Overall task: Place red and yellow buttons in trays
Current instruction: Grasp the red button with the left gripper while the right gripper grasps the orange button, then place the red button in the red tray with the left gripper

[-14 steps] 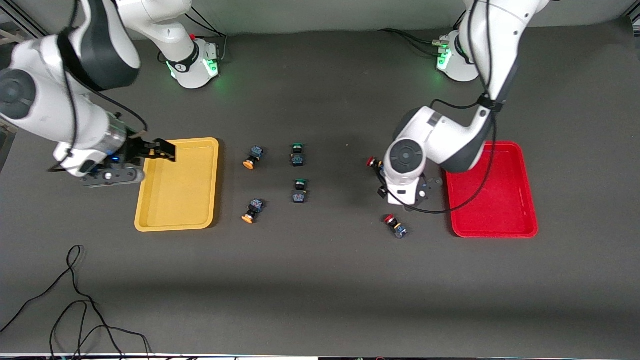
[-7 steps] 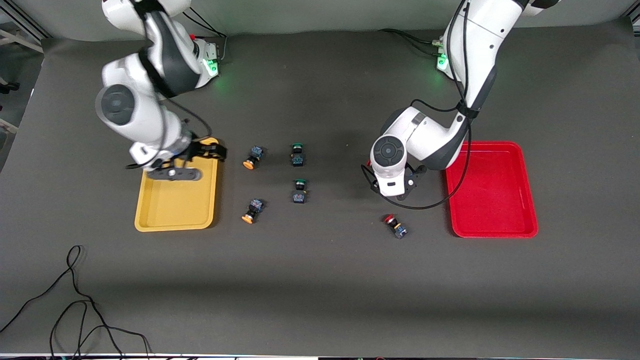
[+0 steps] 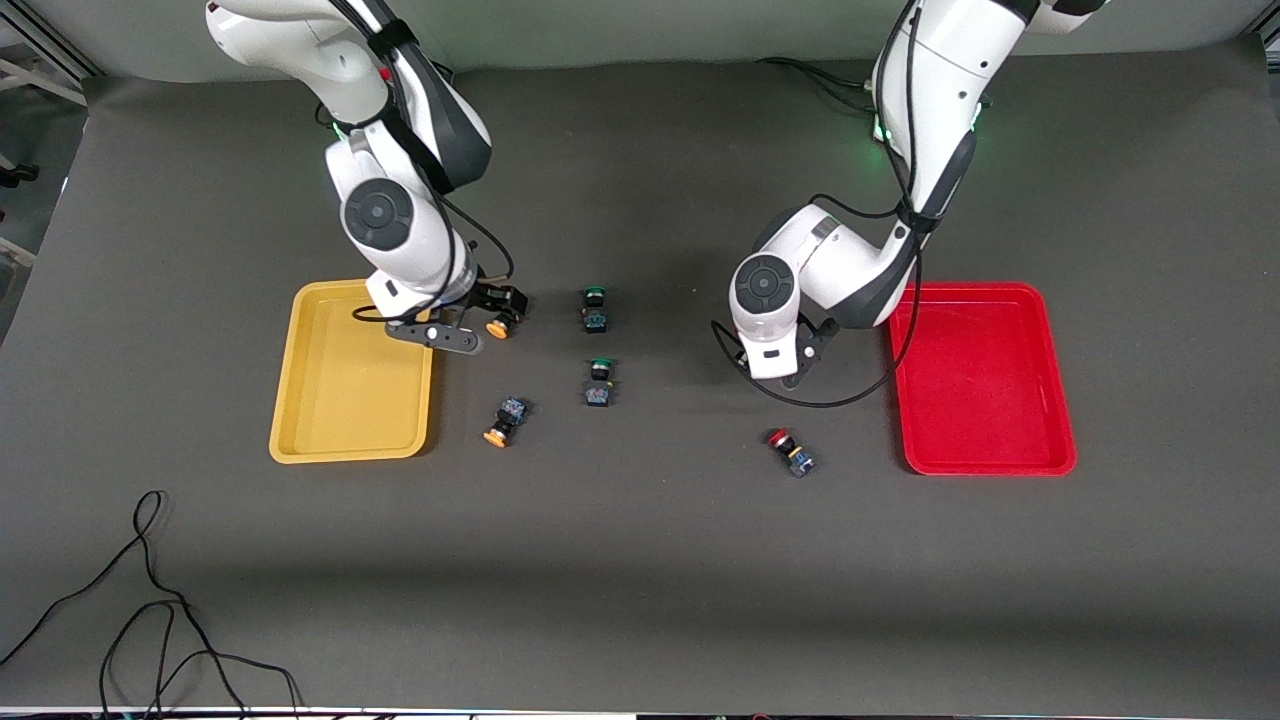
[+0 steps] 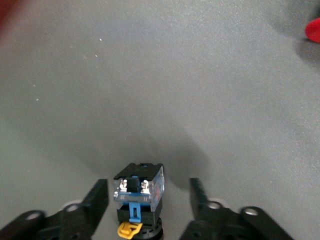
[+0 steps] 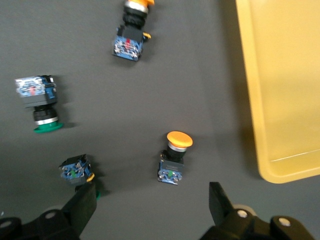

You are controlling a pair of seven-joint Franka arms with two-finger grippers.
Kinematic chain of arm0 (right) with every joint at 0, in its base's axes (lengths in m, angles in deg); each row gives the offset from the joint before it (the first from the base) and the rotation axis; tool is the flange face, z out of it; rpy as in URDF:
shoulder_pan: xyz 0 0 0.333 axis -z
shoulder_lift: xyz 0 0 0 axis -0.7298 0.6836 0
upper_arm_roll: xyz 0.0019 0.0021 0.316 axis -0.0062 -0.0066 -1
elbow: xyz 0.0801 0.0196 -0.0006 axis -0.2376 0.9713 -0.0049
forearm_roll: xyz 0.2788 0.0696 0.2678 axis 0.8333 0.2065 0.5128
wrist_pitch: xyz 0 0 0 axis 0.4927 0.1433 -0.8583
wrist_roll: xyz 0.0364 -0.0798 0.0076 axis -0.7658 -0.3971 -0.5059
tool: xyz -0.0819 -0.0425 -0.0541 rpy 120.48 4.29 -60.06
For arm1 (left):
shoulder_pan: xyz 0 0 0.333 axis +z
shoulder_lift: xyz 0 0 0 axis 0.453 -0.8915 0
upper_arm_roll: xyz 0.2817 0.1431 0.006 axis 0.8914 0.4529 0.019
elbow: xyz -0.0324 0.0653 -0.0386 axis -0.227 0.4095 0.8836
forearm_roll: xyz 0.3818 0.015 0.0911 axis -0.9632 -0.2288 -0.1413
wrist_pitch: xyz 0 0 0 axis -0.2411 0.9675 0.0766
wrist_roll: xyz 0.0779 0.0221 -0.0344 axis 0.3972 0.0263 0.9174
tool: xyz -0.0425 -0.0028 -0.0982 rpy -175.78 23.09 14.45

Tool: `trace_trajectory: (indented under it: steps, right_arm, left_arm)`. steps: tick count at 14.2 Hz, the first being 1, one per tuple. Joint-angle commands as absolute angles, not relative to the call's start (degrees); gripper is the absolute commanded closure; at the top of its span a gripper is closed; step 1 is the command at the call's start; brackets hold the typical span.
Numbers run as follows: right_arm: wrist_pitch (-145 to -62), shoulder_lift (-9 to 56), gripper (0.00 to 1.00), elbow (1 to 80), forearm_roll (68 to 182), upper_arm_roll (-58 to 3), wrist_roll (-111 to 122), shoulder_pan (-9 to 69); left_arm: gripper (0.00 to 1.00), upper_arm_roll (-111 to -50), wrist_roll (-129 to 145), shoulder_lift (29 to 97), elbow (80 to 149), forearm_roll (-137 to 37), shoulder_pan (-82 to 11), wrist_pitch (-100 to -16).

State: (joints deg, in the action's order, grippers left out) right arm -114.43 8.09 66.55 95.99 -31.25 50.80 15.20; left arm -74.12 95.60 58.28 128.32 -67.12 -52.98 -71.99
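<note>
My right gripper (image 3: 503,302) is open, high over the yellow-capped button (image 3: 497,326) beside the yellow tray (image 3: 340,400). In the right wrist view that button (image 5: 173,156) lies just ahead of the open gripper (image 5: 151,195), untouched. A second yellow-capped button (image 3: 503,420) lies nearer the camera. My left gripper (image 4: 149,189) is open, with a black-and-blue button body (image 4: 139,192) between its fingers, untouched and cap hidden; in the front view the left hand (image 3: 770,345) covers it. Another red-capped button (image 3: 790,450) lies near the red tray (image 3: 985,390).
Two green-capped switches (image 3: 595,308) (image 3: 598,382) lie mid-table between the arms. They also show in the right wrist view (image 5: 37,102) (image 5: 75,172). Both trays hold nothing. A black cable (image 3: 150,600) lies at the table's near edge, at the right arm's end.
My right arm has swung from the yellow tray's outer edge across it to the yellow-capped button. My left hand has shifted over the red-capped button and now hides it.
</note>
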Motion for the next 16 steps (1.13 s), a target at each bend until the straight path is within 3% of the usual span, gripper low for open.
trace_trajectory:
  steps: [1,5,9,11,14,16]
  right_arm:
    - [-121.61,8.53,0.0,72.49,99.56,-30.67,51.92,14.71]
    - [-132.4,9.85,0.0,80.05,99.65,-30.75,51.92,14.53]
    - [-137.25,13.89,0.0,80.85,101.59,-30.75,51.92,13.04]
    - [-137.53,14.34,0.0,80.86,101.59,-30.75,51.92,12.95]
    - [-137.53,14.34,0.0,80.94,101.59,-30.75,51.92,13.03]
    - [-137.62,14.69,0.0,80.86,101.59,-30.75,51.92,13.03]
  left_arm:
    - [1.0,-73.18,97.37,60.69,129.67,-68.07,-54.36,-71.91]
    - [1.0,-72.83,96.67,63.5,125.65,-67.99,-53.22,-62.81]
    - [1.0,-73.09,86.24,64.3,108.35,-66.67,-44.89,-38.47]
    - [1.0,-72.91,76.94,64.91,103.23,-65.88,-39.01,-31.67]
    - [1.0,-72.74,60.93,64.92,106.09,-66.75,-29.16,-34.27]
    - [1.0,-72.74,59.14,67.19,115.64,-68.94,-25.71,-43.12]
